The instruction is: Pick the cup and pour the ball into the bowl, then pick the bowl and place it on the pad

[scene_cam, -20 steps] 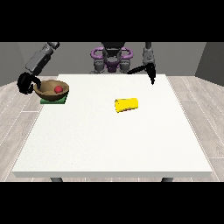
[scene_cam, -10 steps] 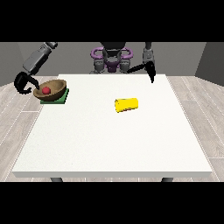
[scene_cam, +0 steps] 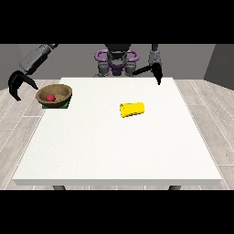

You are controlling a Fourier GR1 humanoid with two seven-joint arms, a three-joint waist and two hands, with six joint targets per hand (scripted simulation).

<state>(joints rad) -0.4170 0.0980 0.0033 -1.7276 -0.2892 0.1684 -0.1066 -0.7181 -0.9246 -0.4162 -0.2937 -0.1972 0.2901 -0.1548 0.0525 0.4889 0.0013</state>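
I see only a green corner of the pad [scene_cam: 66,105] under the bowl [scene_cam: 54,95] at the table's [scene_cam: 119,151] far left corner; the table legs are mostly hidden.

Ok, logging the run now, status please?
Both robot hands empty, view-left one open off the table. Bowl with ball on pad. Cup lying on its side.

A: Where does the bowl [scene_cam: 54,94] sit?

B: Near the table's [scene_cam: 114,151] far corner at the view's left, on the pad [scene_cam: 66,105], with the ball [scene_cam: 50,98] inside it.

A: And the cup [scene_cam: 132,109]?

B: Lying on its side near the table's middle, well apart from the bowl, to its right.

A: The hands?

B: One hand [scene_cam: 17,85] hangs off the table's edge, left of the bowl, not touching. The other hand [scene_cam: 157,73] hangs over the far edge at the view's right.
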